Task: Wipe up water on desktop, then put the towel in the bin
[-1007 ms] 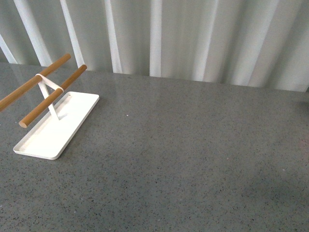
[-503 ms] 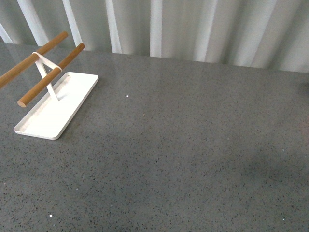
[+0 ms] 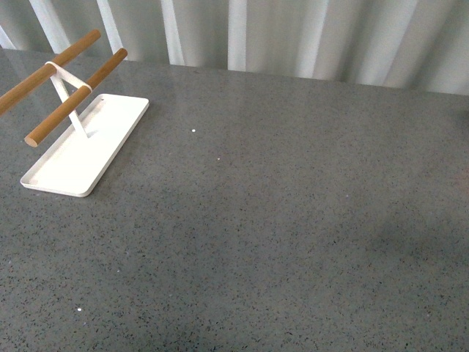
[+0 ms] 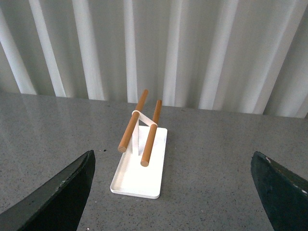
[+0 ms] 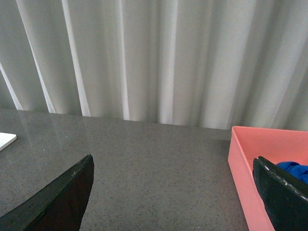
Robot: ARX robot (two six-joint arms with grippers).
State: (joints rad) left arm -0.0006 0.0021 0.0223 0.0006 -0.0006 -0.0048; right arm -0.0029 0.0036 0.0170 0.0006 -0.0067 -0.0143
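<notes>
Between the earlier front pictures and this one your view tips downward: the white rack tray climbs toward the upper left of the frame, the curtain shrinks to a strip along the top, and more bare bench fills the lower part. Nothing on the bench itself appears to shift.

You see no puddle or sheen on the speckled surface in the front view, so I judge the wiping is done, or the wet patch is too faint to make out. The two wooden bars of the rack hang bare over the tray, which fits a cloth already taken off them.

Look at the right wrist view: the towel shows as a blue lump at the right edge of the frame, inside the pink bin, partly hidden by a dark finger. That placement suggests the drop is made.

Your right pincer stands wide apart with nothing between its fingers, hovering over the bench beside the bin wall, as it would after letting go. Your left pincer is likewise spread and empty, facing the rack from above the bench, clear of the work and idle.
</notes>
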